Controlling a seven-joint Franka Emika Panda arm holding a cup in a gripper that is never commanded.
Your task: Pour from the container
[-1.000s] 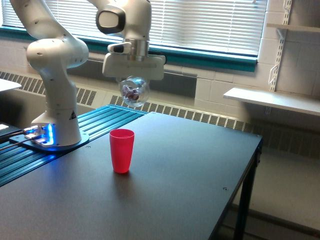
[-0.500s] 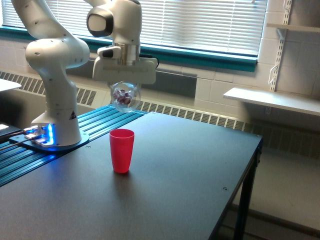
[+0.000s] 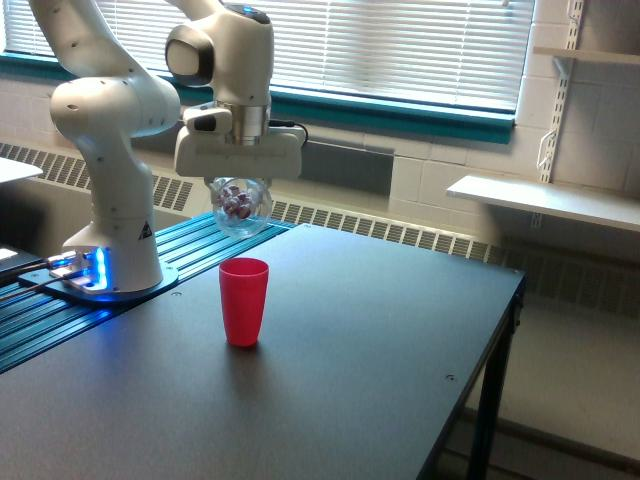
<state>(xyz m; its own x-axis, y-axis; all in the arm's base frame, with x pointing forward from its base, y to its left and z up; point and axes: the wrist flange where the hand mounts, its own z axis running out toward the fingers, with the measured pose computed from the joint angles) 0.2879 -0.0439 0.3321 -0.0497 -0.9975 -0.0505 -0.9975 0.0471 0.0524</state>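
The container [image 3: 240,206] is a clear plastic cup with small dark-red pieces inside, hanging under the white arm in the exterior view. My gripper [image 3: 240,190] is shut on it, with the fingers mostly hidden behind the cup and the hand body. It hangs in the air above the red cup [image 3: 243,301] and slightly toward the exterior view's left. The red cup stands upright on the dark table [image 3: 380,370]. I cannot tell how far the container is tilted.
The arm's white base [image 3: 110,240] stands on a ribbed blue-green platform [image 3: 190,250] at the exterior view's left. The table's edge runs along the exterior view's right, with a drop to the floor. A white wall shelf [image 3: 545,200] sits beyond it.
The gripper and the container have moved toward the exterior view's left and slightly lower, from right of the red cup's line to just left of it. The red cup has not moved.
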